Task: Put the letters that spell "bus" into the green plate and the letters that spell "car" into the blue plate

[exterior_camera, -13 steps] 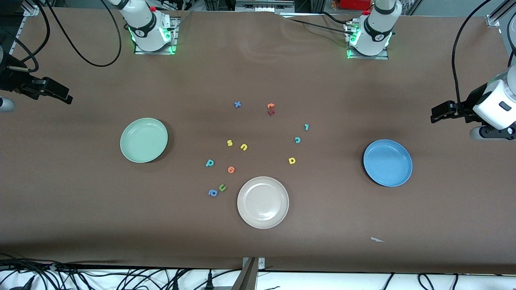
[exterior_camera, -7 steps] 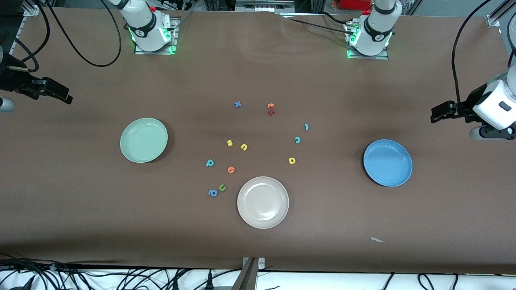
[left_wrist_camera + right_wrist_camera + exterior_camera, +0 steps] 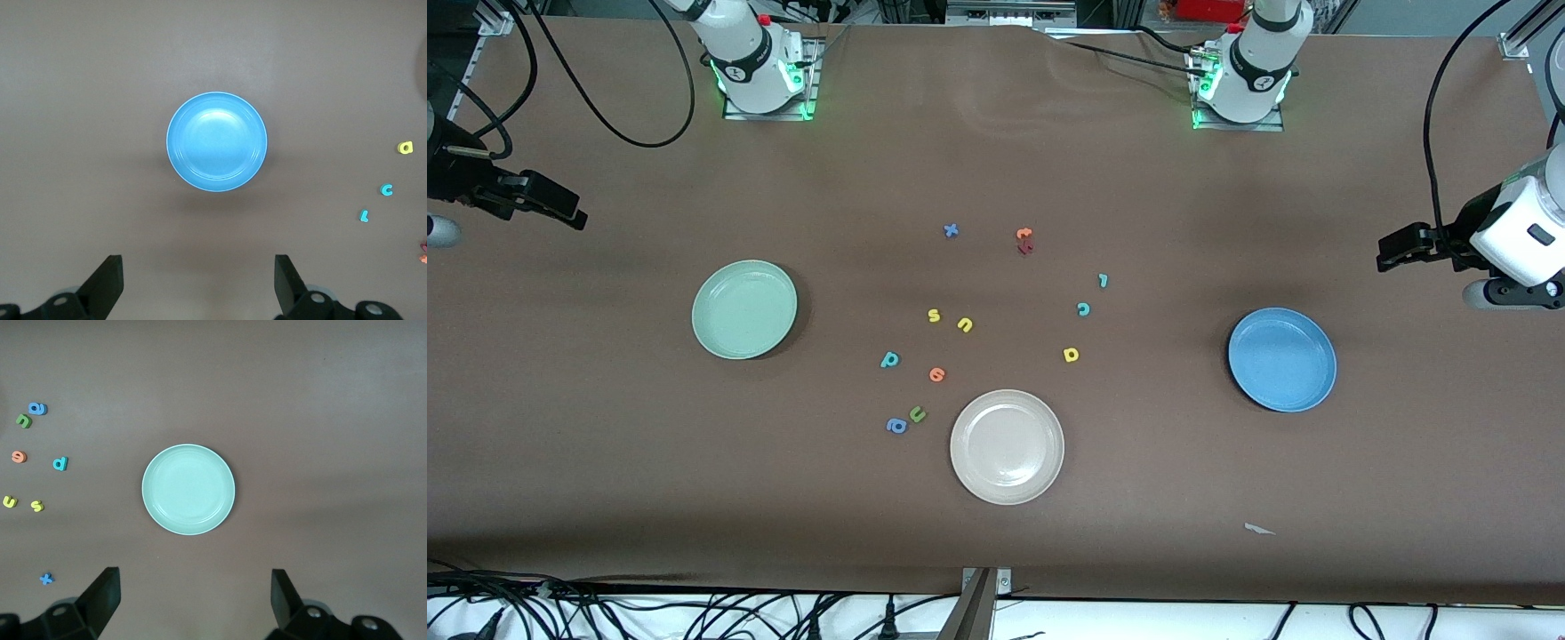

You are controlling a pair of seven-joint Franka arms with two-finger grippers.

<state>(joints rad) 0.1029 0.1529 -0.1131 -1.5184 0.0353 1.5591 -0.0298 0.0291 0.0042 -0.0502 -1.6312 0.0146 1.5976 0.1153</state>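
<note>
The green plate [image 3: 744, 309] [image 3: 188, 489] lies toward the right arm's end, the blue plate [image 3: 1282, 359] [image 3: 216, 141] toward the left arm's end; both are empty. Between them lie the teal b [image 3: 889, 359] [image 3: 60, 463], yellow u [image 3: 965, 324] [image 3: 10, 501], yellow s [image 3: 934, 315] [image 3: 37, 506], teal c [image 3: 1083, 308] [image 3: 386, 190], yellow a [image 3: 1072, 355] [image 3: 405, 147] and teal r [image 3: 1103, 280] [image 3: 363, 215]. My right gripper [image 3: 560, 212] [image 3: 195, 603] hangs open high over bare table by the green plate. My left gripper [image 3: 1392, 249] [image 3: 199, 287] hangs open over bare table by the blue plate.
A beige plate [image 3: 1007, 446] sits nearer the front camera than the letters. Other letters: blue x [image 3: 951, 230], an orange and red pair [image 3: 1024, 240], orange e [image 3: 936, 374], green u [image 3: 917, 414], blue a [image 3: 896, 426]. A paper scrap [image 3: 1259, 529] lies near the front edge.
</note>
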